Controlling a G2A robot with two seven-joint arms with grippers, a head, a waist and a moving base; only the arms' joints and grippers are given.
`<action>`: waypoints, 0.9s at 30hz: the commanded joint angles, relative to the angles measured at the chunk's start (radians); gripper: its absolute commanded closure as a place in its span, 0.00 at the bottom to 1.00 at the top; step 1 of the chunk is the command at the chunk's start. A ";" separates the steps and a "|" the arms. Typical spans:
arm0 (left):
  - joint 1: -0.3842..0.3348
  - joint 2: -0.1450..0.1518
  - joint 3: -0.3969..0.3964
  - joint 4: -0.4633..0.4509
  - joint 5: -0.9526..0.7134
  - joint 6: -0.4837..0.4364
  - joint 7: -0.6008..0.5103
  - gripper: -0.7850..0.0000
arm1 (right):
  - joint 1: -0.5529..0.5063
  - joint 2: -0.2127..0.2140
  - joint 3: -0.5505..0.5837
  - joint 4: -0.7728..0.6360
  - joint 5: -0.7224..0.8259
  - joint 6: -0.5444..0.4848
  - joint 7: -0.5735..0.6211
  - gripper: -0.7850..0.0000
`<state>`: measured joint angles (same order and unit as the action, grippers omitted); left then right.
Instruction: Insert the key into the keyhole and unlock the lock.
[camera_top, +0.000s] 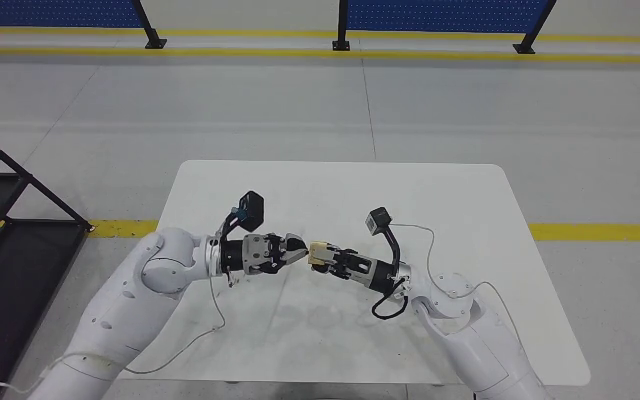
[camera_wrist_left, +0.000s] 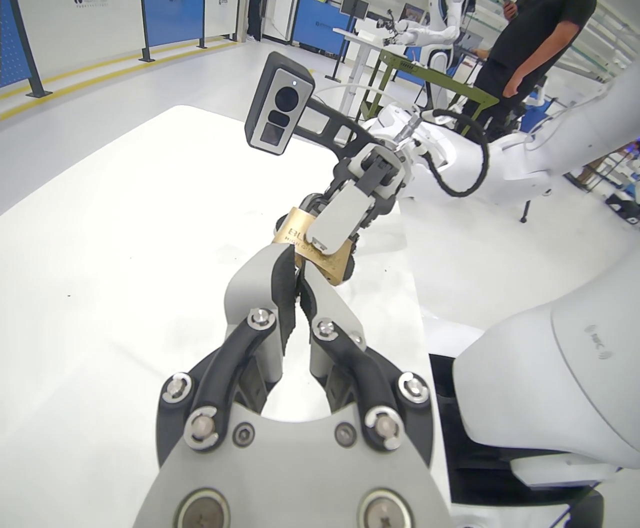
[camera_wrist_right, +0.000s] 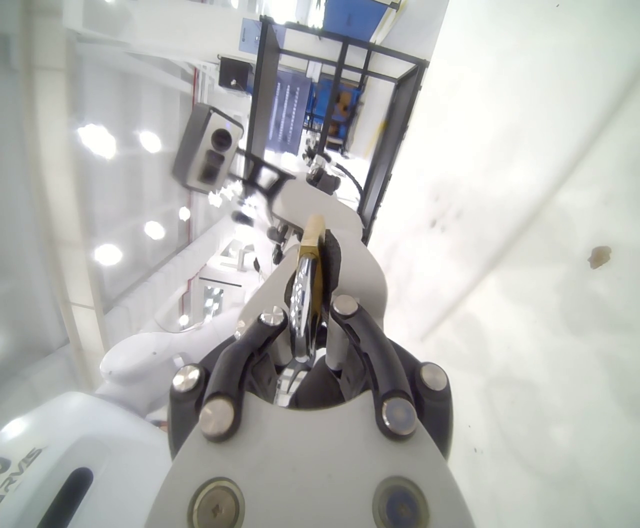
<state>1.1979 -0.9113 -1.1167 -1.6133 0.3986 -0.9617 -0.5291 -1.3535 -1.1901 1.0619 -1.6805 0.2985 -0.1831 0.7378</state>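
Right pincer (camera_wrist_right: 315, 245) clamps tight on our brass padlock (camera_wrist_left: 292, 235) above the table's (camera_top: 450, 200) middle, while our left pincer (camera_wrist_left: 298, 270), pads pinched together on we-can't-tell-what, meets its free end.

Lock (camera_wrist_left: 292, 234): stamped lettering, partly covered, unreadable. Blue board (camera_wrist_right: 287, 112): lines of white text, too small to read.

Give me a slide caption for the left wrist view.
Over the white table, the left gripper, shut, meets the brass padlock clamped in the right gripper.
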 joint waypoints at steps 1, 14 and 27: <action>0.010 -0.001 -0.006 -0.008 0.035 -0.002 0.028 1.00 | 0.000 0.000 0.000 0.000 0.000 0.000 0.000 1.00; 0.046 -0.005 -0.038 -0.048 0.240 -0.012 0.156 1.00 | 0.000 0.000 0.000 0.000 0.000 0.000 0.000 1.00; 0.086 -0.010 -0.065 -0.097 0.474 -0.001 0.306 1.00 | 0.000 0.000 0.000 0.000 0.000 0.000 0.000 1.00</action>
<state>1.2804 -0.9210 -1.1812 -1.7067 0.8511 -0.9619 -0.2381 -1.3535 -1.1901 1.0619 -1.6805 0.2985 -0.1831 0.7378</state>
